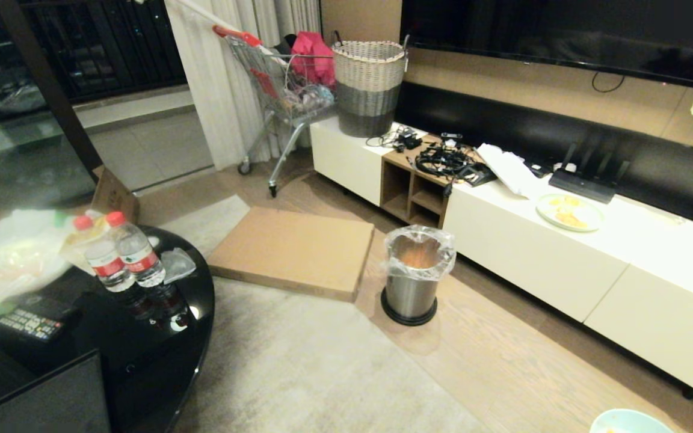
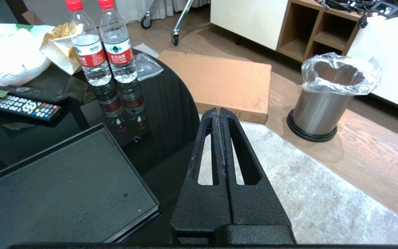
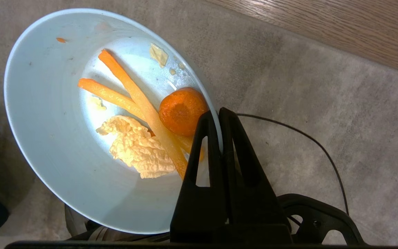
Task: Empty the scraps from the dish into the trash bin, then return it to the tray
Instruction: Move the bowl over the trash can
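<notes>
Nearest the head camera, the rim of the dish (image 1: 629, 422) pokes into the bottom edge of the view on the robot's right, held out over the pale rug. In the right wrist view the right gripper (image 3: 218, 116) is clenched on that rim, one finger inside the wall and one outside, pinching the thin edge. The scraps (image 3: 143, 121) still lie in the bowl: two long carrot strips, a round carrot end beside the inner finger, and a crinkled pale leaf piece.

Going left to right: the tray (image 2: 67, 186) sits on the glossy black table at the robot's left, bare where it shows, with two water bottles (image 2: 102, 41) and a remote control (image 2: 24, 107) farther back. The left gripper (image 2: 220, 112) hangs parked over the table's edge, its jaws pressed together on nothing. A flat cardboard box (image 1: 295, 249) lies on the floor, then the trash bin (image 1: 415, 273) stands on the wood floor, liner open, well apart from the dish.

The dish looks hard, smooth and breakable, light but probably slick at the rim, so a one-sided pinch may let it swivel when tilted. The grip seems best kept firm and deep on the wall, with pouring done slowly. The damp scraps may cling and need a steep tip.
</notes>
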You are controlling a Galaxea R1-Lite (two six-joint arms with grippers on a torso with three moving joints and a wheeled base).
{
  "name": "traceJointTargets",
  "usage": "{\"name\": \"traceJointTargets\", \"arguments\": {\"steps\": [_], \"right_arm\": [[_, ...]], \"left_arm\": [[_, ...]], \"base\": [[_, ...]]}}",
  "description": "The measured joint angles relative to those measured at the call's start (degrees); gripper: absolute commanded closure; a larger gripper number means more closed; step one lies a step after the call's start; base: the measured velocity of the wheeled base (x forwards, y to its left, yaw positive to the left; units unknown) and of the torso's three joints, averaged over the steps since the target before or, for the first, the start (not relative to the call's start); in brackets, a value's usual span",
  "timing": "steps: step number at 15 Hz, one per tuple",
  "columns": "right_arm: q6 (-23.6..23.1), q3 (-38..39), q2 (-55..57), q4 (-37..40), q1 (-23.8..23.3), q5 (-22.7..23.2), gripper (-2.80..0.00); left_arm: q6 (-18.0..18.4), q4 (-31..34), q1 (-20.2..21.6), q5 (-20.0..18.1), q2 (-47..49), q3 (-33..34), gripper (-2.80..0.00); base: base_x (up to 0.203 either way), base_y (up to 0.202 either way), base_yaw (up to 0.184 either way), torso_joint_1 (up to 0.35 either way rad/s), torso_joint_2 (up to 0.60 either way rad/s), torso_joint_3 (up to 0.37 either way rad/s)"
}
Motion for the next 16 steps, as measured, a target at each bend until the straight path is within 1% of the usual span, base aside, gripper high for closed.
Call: {"name": "traceJointTargets", "arguments": {"steps": [2, 3, 16], "right_arm": [[0.00, 0.00, 0.30, -0.01, 0.00, 0.00, 0.00], [0.01, 0.00, 0.39, 0.02, 0.00, 0.00, 0.00], [0.09, 0.11, 1.33, -0.01, 0.10, 0.06, 0.00]], "left_arm": [[0.00, 0.00, 0.00, 0.00, 0.00, 0.00, 0.00], [0.00, 0.00, 0.00, -0.01, 0.00, 0.00, 0.00], [0.03, 0.00, 0.00, -0.01, 0.00, 0.00, 0.00]], "base": [[0.000, 0.000, 0.000, 0.000, 0.00, 0.000], [0.114, 0.000, 0.001, 0.001, 0.00, 0.004], [0.182, 0.000, 0.002, 0.003, 0.00, 0.002]]}}
